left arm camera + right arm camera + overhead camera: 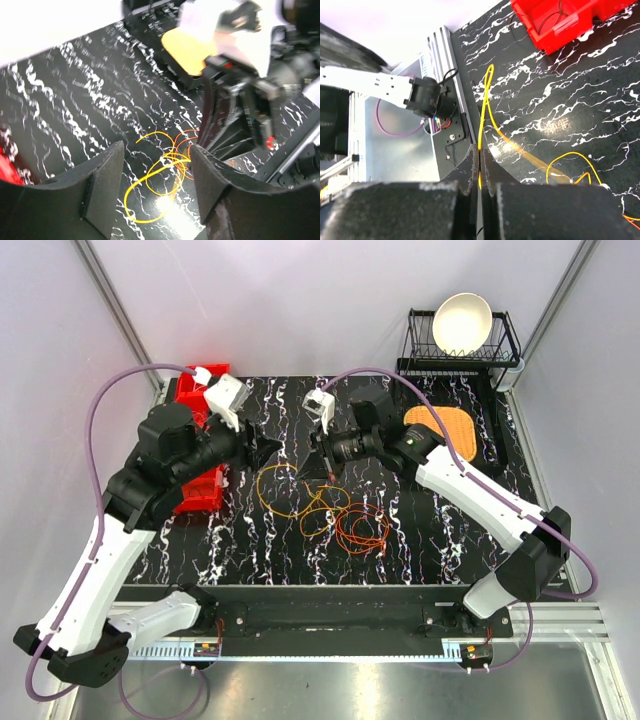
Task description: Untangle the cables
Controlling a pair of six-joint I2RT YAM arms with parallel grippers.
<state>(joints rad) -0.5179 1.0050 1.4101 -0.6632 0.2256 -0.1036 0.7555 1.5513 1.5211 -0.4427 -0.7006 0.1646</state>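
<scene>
The cables [325, 508] lie in a loose tangle in the middle of the black marbled table. A yellow loop is on the left and orange loops [362, 530] on the right. My right gripper [320, 472] is at the tangle's far edge, shut on a yellow cable [482, 110] that bends in a slack loop out of its tips [480, 155]. My left gripper [268, 452] hovers to the left of it, open. In the left wrist view the yellow cable [145, 187] and an orange cable [187, 140] lie on the table below the gap [157, 165], with nothing held.
A red bin [195, 455] stands at the left under the left arm. An orange mat [445, 430] lies at the back right. Behind it a black dish rack [505, 345] holds a white bowl [462, 322]. A metal rail [330, 640] borders the table's near edge.
</scene>
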